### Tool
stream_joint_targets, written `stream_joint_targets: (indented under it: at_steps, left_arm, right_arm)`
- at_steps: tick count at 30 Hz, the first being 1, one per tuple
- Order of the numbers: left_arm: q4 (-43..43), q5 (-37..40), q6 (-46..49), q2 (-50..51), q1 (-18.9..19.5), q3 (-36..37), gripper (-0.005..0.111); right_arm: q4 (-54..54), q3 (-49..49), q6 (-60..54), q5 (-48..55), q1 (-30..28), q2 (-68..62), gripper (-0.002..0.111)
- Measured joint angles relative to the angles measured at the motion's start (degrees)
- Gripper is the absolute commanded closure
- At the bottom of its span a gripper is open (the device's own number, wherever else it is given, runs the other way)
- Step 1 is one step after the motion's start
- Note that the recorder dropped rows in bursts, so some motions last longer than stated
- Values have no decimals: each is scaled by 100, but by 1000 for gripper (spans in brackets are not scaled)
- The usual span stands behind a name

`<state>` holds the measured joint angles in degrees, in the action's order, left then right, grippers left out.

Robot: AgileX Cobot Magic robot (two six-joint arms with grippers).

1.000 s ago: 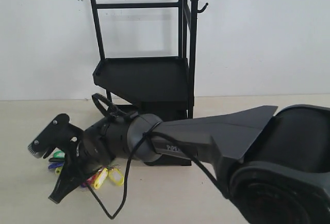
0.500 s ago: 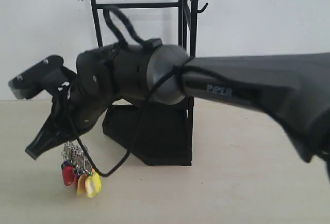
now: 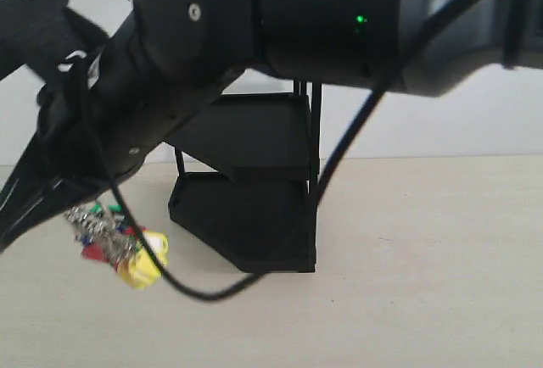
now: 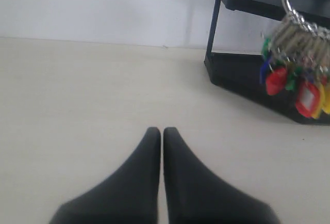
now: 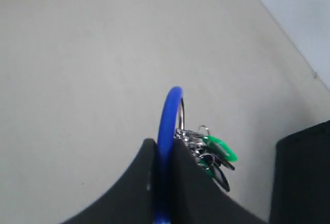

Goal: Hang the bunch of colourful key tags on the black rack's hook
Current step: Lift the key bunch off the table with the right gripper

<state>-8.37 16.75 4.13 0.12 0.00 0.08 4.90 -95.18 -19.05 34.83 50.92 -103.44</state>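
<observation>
Beige table (image 3: 424,300) sits farther below as right gripper (image 5: 164,149), clamping colourful key tag bunch (image 3: 117,246), rises.

exterior low, close-up — all three views share black rack (image 3: 246,215)

Even, soft light; faint shadows on desk (image 4: 77,79). Right arm (image 3: 297,12) looms close, blurred; key tag bunch (image 3: 119,245) smeared, perhaps motion blur.

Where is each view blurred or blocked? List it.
Exterior view: the right arm, close to the lens and soft, hides the top of the rack; the key bunch is smeared. Left wrist view: fairly sharp, the bunch slightly soft. Right wrist view: the blue loop between the jaws is near and soft; the tags blur.
</observation>
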Motion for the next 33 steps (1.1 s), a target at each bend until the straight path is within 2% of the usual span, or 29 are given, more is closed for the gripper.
stream_joint_targets:
  at_steps: [3,7,11,14,17,20,23,26,30,33]
  left_arm:
    - [0,0,0,0,0,0,102]
    - [0,0,0,0,0,0,102]
    - [0,0,0,0,0,0,102]
    - [0,0,0,0,0,0,102]
    - [0,0,0,0,0,0,102]
    - [0,0,0,0,0,0,102]
    - [0,0,0,0,0,0,102]
    - [0,0,0,0,0,0,102]
    - [0,0,0,0,0,0,102]
    - [0,0,0,0,0,0,102]
  right_arm:
    - [-368,432,1023,-191,65,357,108]
    - [-341,675,426,-65,120,836,108]
    - [-918,725,1388,15,267,1109,108]
    - [-947,725,840,278,412,1212,108]
    - [-1284,734,1554,267,513,1242,108]
    - [-1318,734,1149,468,555,1277,108]
    - [-1592,747,1964,509,550,1286,108]
    - [-1479,796,1492,650,524,1317,108]
    - [-1701,895,2120,569,565,1350,108]
    - [-1305,969,1332,518,583,1397,108]
